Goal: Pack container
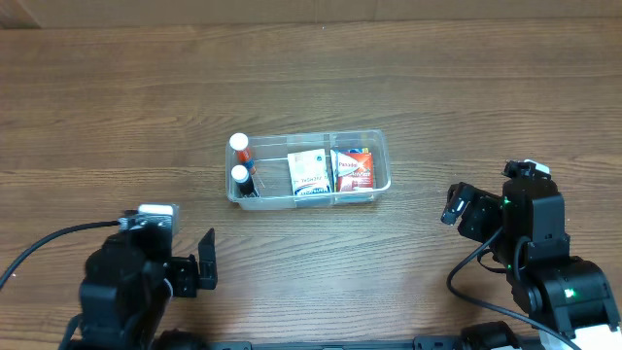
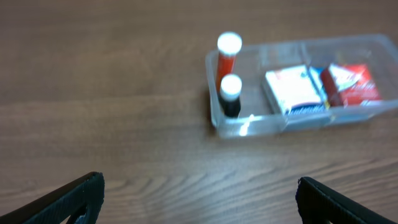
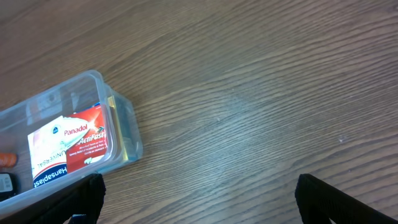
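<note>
The clear plastic container (image 1: 381,156) sits at the table's middle. It holds two upright white-capped bottles, one orange (image 1: 240,148) and one dark (image 1: 241,179), at its left end, then a white and blue box (image 1: 309,174) and a red and white box (image 1: 352,169). The container also shows in the left wrist view (image 2: 249,127) and the right wrist view (image 3: 127,130). My left gripper (image 1: 205,259) is open and empty, near the table's front left. My right gripper (image 1: 453,204) is open and empty, to the right of the container.
The wooden table (image 1: 437,78) is bare around the container. Black cables (image 1: 49,238) run from both arms at the front edge.
</note>
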### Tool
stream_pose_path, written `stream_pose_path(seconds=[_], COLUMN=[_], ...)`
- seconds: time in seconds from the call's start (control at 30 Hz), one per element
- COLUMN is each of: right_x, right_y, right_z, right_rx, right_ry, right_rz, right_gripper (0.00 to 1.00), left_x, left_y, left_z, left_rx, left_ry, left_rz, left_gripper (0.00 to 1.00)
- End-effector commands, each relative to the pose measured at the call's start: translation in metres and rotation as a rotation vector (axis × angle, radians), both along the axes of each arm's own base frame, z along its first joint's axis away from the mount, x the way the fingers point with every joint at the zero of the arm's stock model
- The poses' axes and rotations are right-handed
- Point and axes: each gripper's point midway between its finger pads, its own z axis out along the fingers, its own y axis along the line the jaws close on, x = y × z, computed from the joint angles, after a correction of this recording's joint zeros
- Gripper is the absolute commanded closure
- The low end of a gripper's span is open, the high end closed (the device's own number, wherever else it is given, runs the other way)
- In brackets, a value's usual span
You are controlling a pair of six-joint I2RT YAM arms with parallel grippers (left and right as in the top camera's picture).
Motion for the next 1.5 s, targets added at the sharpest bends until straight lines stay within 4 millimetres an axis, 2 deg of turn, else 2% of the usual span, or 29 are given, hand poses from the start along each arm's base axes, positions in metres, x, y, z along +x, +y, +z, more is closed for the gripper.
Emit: stream_pose_path(seconds=[0.0, 0.13, 0.37, 0.57, 0.63, 0.7, 0.83, 0.93, 1.17, 1.23, 1.4, 1.47], right_x=[0.001, 0.003, 0.007, -0.016, -0.02, -0.02, -0.015, -0.006, -0.001, 0.003, 0.008, 0.008], right_y=[-0.002, -0.002, -0.001, -0.006, 0.0, 0.012, 0.027, 0.041, 0.043, 0.042, 0.03, 0.029], right_z=[-0.003, -0.008, -0.021, 0.019, 0.03, 0.031, 0.017, 0.016, 0.01, -0.002, -0.029, -0.033], right_rx=[-0.002, -0.006, -0.016, -0.005, -0.072, -0.107, -0.098, -0.119, -0.214, -0.227, -0.248, -0.235], right_ry=[0.01, 0.033, 0.091, -0.121, -0.26, -0.38, -0.573, -0.741, -0.965, -0.98, -0.868, -0.85], right_rz=[-0.019, -0.019, -0.018, 0.001, 0.127, 0.245, 0.324, 0.41, 0.424, 0.422, 0.374, 0.366], right_gripper=[0.0, 0.0, 0.0, 0.0, 0.0, 0.0, 0.0, 0.0, 0.0, 0.0, 0.0, 0.0], left_x=[0.0, -0.004, -0.004, -0.004, -0.004, -0.004, -0.004, -0.004, -0.004, -0.004, -0.004, -0.004], left_y=[0.0, 0.001, 0.001, 0.001, 0.001, 0.001, 0.001, 0.001, 0.001, 0.001, 0.001, 0.001], left_z=[-0.022, -0.035, -0.035, -0.035, -0.035, -0.035, -0.035, -0.035, -0.035, -0.035, -0.035, -0.035], left_rx=[0.0, 0.009, 0.009, 0.009, 0.009, 0.009, 0.009, 0.009, 0.009, 0.009, 0.009, 0.009], left_ry=[0.058, 0.109, 0.109, 0.109, 0.109, 0.11, 0.109, 0.109, 0.109, 0.11, 0.11, 0.11], left_rz=[0.011, 0.011, 0.011, 0.011, 0.011, 0.011, 0.011, 0.011, 0.011, 0.011, 0.011, 0.011], left_gripper=[0.0, 0.0, 0.0, 0.0, 0.0, 0.0, 0.0, 0.0, 0.0, 0.0, 0.0, 0.0])
